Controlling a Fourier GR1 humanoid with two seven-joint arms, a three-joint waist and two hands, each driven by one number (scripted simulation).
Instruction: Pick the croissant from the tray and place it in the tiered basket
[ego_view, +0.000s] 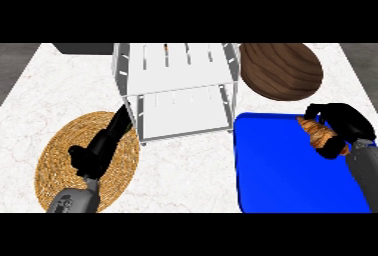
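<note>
A brown croissant lies on the blue tray near its upper right part. My right hand is curled over the croissant's right side, with fingers wrapping it and hiding part of it. The white tiered basket stands at the centre top, to the left of the tray. My left hand hangs over the woven mat with fingers stretched toward the basket's lower left corner, holding nothing.
A round woven mat lies at the left. A dark wooden board sits behind the tray at the upper right. A dark box shows at the top left edge of the marble counter.
</note>
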